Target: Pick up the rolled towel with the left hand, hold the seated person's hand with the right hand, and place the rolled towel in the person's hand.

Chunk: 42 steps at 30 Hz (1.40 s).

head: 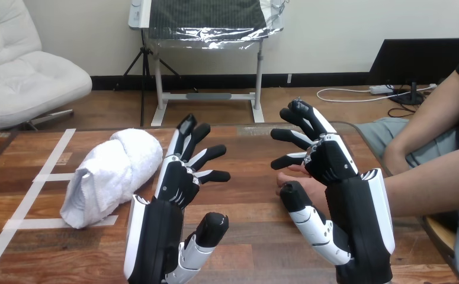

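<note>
The rolled towel (pixel 111 174) is lying on the wooden table (pixel 250 231), resting across strips of white tape (pixel 37 189). Just right of the towel, the left hand (pixel 176 180) is hovering with fingers spread and straight, gripping nothing and apart from the cloth. Farther right of the towel, the right hand (pixel 333 160) is hanging with fingers likewise extended over the person's hand (pixel 301 180); whether they are touching cannot be told.

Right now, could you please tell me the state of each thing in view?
rolled towel: rolled up, lying on the table, untouched
left hand: open, beside the towel, apart from it
right hand: open, above the person's hand
person's hand: resting on the table
</note>
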Available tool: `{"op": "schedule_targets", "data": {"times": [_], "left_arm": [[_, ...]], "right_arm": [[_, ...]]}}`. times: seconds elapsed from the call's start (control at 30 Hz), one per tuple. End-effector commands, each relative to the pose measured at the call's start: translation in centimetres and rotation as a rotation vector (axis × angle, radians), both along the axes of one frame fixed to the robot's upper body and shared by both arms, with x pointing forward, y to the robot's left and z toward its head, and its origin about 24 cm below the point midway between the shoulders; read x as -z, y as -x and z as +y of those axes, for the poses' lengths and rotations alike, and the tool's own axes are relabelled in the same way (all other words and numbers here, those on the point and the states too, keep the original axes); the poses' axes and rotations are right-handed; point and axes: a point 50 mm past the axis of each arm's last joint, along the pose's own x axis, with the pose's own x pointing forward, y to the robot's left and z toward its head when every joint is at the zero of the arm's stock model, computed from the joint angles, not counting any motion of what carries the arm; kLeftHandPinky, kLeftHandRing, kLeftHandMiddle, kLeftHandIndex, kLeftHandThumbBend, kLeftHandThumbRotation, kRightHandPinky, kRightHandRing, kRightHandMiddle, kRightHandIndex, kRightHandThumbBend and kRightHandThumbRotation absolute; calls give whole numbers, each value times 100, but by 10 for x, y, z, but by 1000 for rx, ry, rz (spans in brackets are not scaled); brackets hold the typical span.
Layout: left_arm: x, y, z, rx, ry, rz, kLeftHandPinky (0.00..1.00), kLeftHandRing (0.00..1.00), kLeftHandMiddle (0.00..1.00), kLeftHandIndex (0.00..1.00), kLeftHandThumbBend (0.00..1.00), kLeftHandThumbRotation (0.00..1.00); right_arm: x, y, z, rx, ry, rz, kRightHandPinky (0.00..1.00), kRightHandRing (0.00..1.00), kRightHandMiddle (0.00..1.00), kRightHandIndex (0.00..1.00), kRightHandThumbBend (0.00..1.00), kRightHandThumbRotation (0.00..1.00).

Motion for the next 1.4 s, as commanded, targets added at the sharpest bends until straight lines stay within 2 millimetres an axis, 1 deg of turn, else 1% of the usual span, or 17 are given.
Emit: {"op": "schedule_targets", "data": {"times": [0.0, 0.43, 1.37], "left_arm": [[-6, -5, -7, -29, 61, -37, 66, 82, 92, 100, 83, 86], [-6, -5, -8, -37, 62, -33, 65, 80, 91, 100, 85, 86], [-4, -4, -8, -31, 61, -22, 65, 79, 89, 100, 83, 87]], "right_arm": [[-12, -10, 3, -10, -20, -70, 56, 77, 87, 89, 59, 70], [-12, -9, 3, -4, -17, -69, 54, 77, 87, 88, 59, 70], [-12, -8, 3, -7, -10, -66, 54, 78, 87, 88, 60, 72]]}}
